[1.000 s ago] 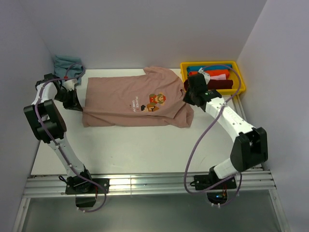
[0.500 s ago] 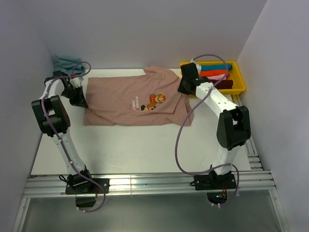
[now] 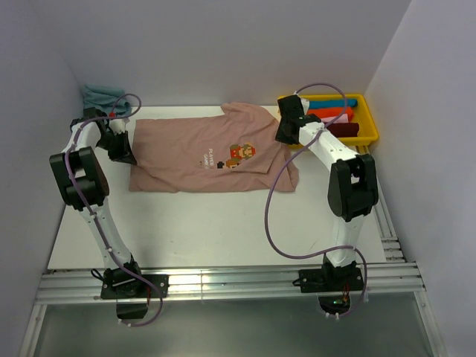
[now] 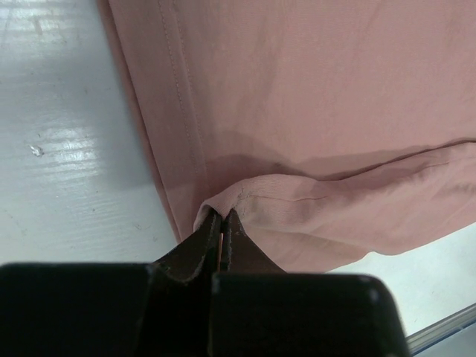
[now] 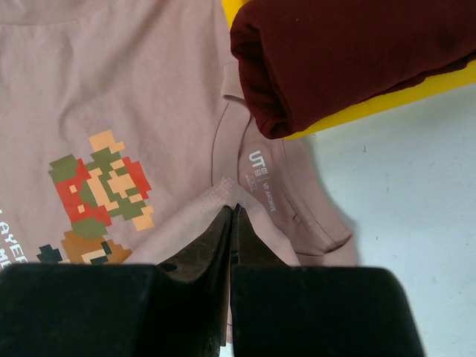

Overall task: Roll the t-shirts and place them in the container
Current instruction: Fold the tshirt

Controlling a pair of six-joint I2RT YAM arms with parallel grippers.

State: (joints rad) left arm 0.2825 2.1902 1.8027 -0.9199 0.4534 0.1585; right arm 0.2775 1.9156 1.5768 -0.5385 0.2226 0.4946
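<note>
A dusty pink t-shirt (image 3: 201,152) with a small pixel-figure print (image 3: 239,155) lies spread flat on the white table (image 3: 193,230), its hem to the left and its collar to the right. My left gripper (image 3: 123,151) is shut on a pinched fold at the hem (image 4: 245,201). My right gripper (image 3: 285,134) is shut on a pinched fold beside the collar (image 5: 223,195); the neck label (image 5: 262,172) shows just past the fingertips.
A yellow bin (image 3: 370,123) at the back right holds rolled shirts in blue, orange and dark red; the dark red roll (image 5: 349,52) hangs over its rim close to my right gripper. A crumpled teal shirt (image 3: 100,97) lies in the back left corner. Walls close in on three sides.
The right arm has shifted a little and come lower, still at the collar near the bin. The left gripper has moved a little inward along the hem.
</note>
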